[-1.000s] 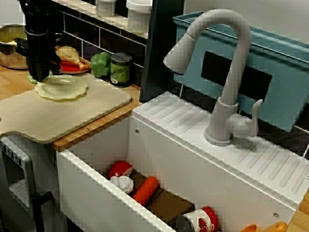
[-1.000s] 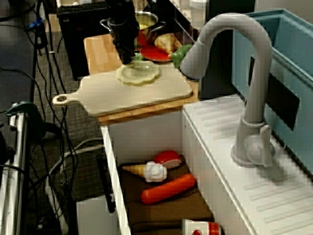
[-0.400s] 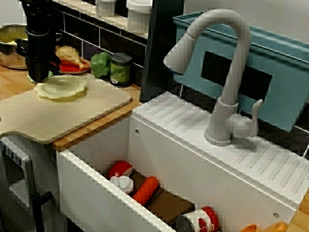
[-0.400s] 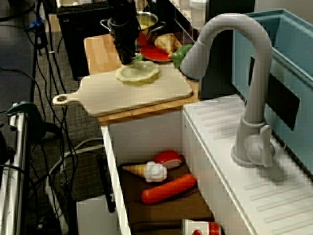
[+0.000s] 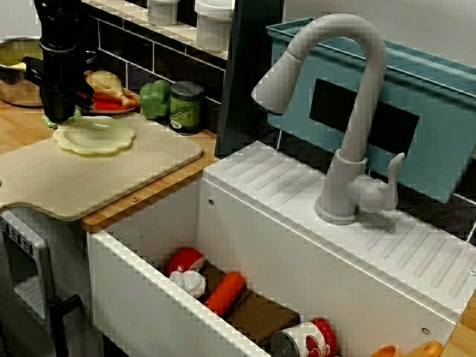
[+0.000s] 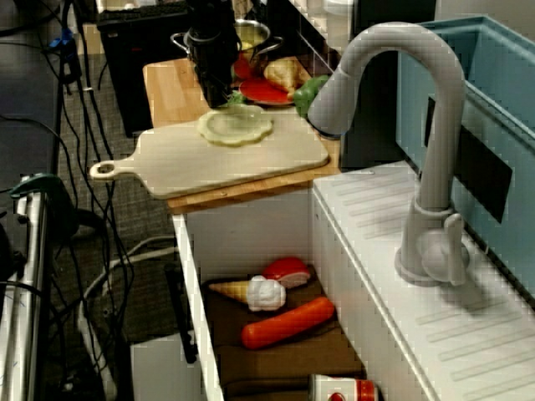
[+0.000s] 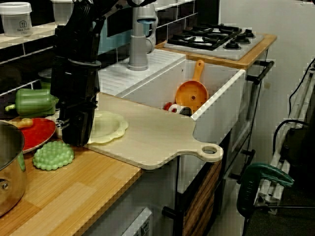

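My black gripper [image 5: 58, 117] hangs upright over the back left rim of a pale yellow-green scalloped dish [image 5: 95, 136]. The dish lies flat on a beige cutting board [image 5: 74, 178]. In the view from the sink's right end, the gripper [image 6: 219, 102] stands just behind the dish [image 6: 236, 125]. From the counter's left end, the gripper [image 7: 76, 140] covers the near edge of the dish [image 7: 106, 127]. The fingertips are hidden, so I cannot make out whether they still pinch the rim.
Behind the board are a red plate of food [image 5: 111, 103], a green pepper [image 5: 155, 99] and a green can [image 5: 186, 106]. A bumpy green piece [image 7: 53, 155] and a metal pot [image 7: 7, 167] sit left of the gripper. The sink [image 5: 149, 297] holds a carrot [image 5: 224, 292] and other toys; a grey faucet [image 5: 349, 111] arches over it.
The gripper has moved a little sideways. The dish's edge was tipped up slightly half a second ago and now lies flat on the board again.
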You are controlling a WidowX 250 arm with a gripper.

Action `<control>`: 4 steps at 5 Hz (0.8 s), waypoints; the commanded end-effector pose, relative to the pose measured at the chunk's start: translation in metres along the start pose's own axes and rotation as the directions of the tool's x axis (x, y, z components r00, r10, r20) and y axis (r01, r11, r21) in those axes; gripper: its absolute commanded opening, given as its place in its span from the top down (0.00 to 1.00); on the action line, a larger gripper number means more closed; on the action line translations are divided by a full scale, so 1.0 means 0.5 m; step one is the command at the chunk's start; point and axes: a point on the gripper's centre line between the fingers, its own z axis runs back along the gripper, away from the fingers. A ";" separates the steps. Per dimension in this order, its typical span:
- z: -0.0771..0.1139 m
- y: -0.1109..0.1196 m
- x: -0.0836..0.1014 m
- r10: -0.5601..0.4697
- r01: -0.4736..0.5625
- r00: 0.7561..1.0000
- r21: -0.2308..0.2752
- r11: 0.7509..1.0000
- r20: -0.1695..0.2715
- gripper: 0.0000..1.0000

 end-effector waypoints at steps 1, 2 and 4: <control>0.033 0.013 0.025 0.010 -0.011 0.999 0.008 1.000 0.033 1.00; 0.040 0.019 0.027 0.015 -0.015 1.000 0.000 1.000 0.026 1.00; 0.042 0.028 0.031 0.021 -0.021 1.000 0.000 1.000 0.023 1.00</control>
